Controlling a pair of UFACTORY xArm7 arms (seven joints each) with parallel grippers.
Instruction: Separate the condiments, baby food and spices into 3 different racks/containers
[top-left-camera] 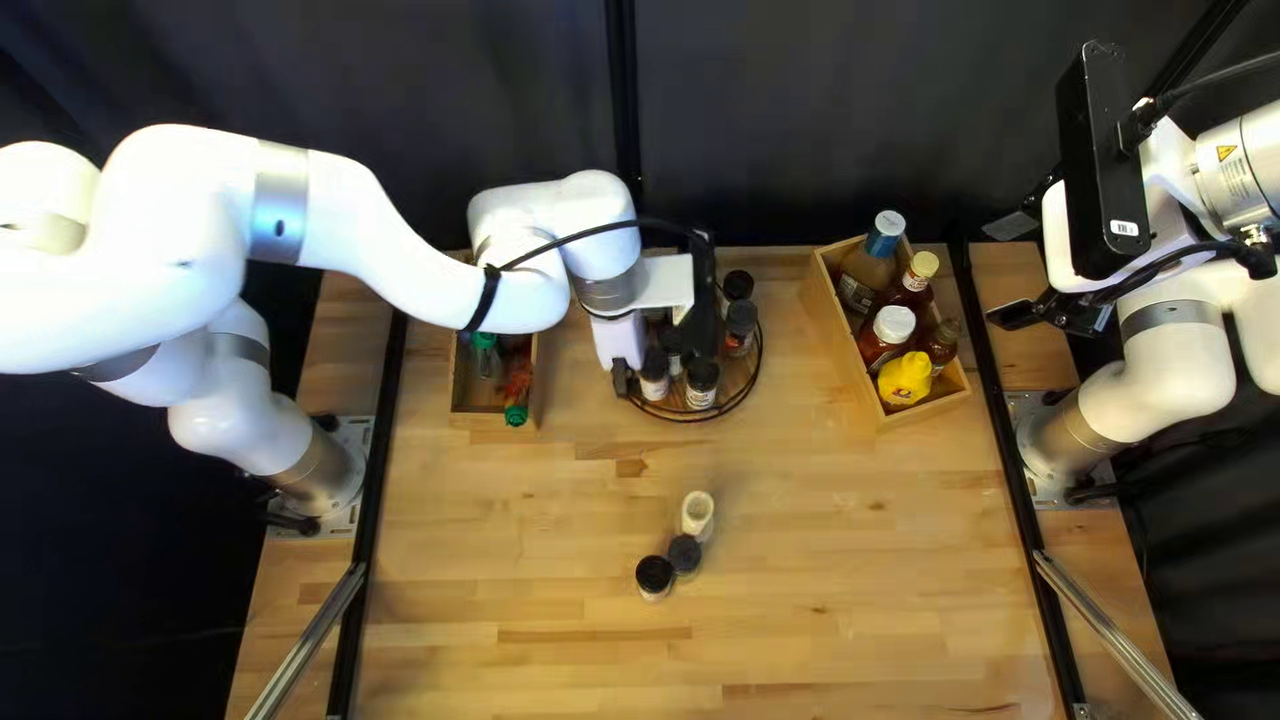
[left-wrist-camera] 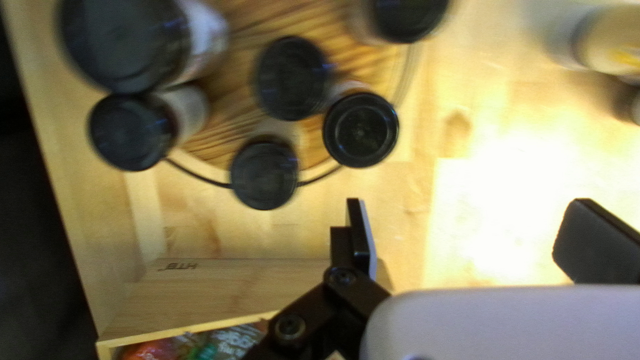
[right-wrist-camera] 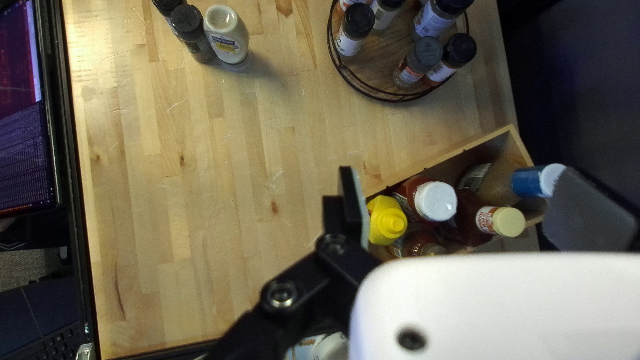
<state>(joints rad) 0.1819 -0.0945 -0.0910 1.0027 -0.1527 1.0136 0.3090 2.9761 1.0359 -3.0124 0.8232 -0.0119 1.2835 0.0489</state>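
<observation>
Left pincer [top-left-camera: 656,366] open near round spice rack [top-left-camera: 687,420], twelve o'clock on table [top-left-camera: 827,600]. Right pincer [top-left-camera: 1014,270] open, condiment box [top-left-camera: 834,336] nearby, both two o'clock. Pale bottle [top-left-camera: 698,512], two dark-lidded jars [top-left-camera: 655,575]: rack's six o'clock.

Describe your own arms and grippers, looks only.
Both arms are white and rounded with silver-grey bands. My left arm has a black strap and cable; my right arm, a yellow triangle marking and a black block with a white label. The left gripper and right gripper have flat black fingers on black links.
</observation>
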